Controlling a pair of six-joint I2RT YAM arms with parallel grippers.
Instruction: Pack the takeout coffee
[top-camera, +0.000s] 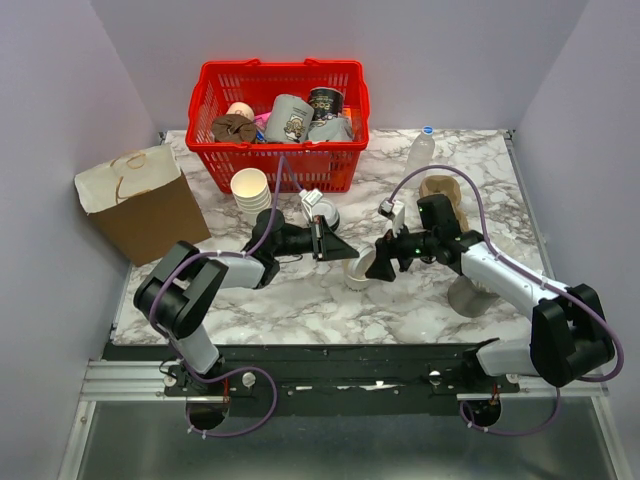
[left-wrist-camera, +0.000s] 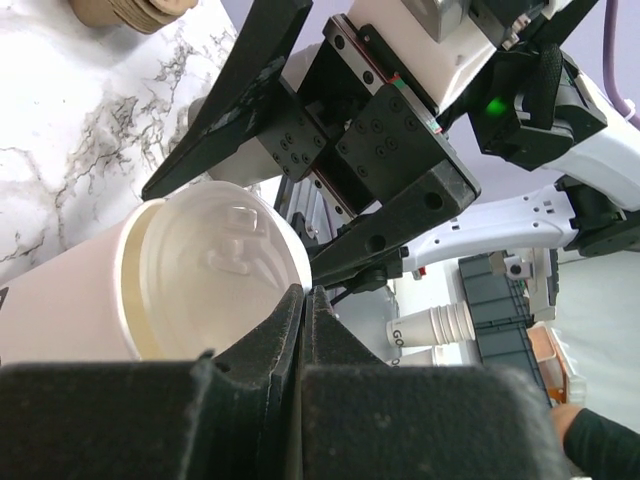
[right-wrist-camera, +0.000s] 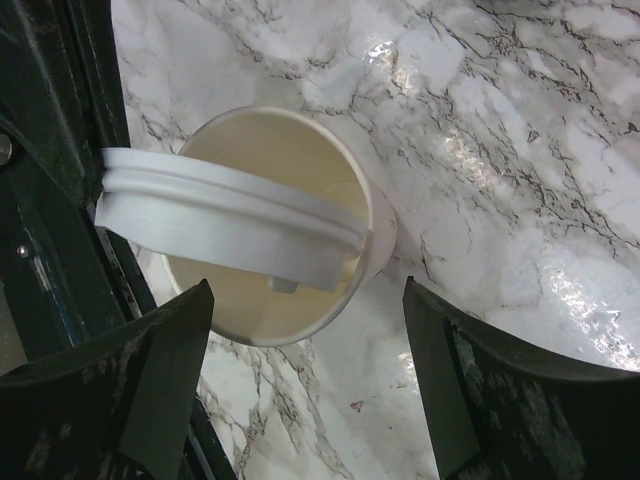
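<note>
Lidding step, not yet seated. The paper cup (right-wrist-camera: 285, 150) stands upright on the marble table (top-camera: 330, 300), mouth open, about midway between the two arms. The lid (right-wrist-camera: 225, 220) hangs over the mouth badly tilted - one edge dips inside the rim, the other sits high on the side of the left gripper (left-wrist-camera: 303, 300). That gripper is clenched on the lid's rim, a thin edge pinch. The right gripper (top-camera: 381, 265) is released, jaws spread wide on either side of the cup and, as far as the wrist view shows, touching nothing.

Risks from here:
- Pushing down with the lid this skewed would likely wedge it crooked or fold the cup's rim.
- The cup is unbraced. Any sideways drag from the lid could slide or tip it - nothing holds the wall.
- The rim pinch is shallow, so the lid could pop out of the fingers under load.
- The two grippers are crowded close at the cup. A level-out move by the left could hit the right's fingers.

The cup looks empty. The brown cardboard box (top-camera: 140, 205) sits at the table's left edge, well apart.
</note>
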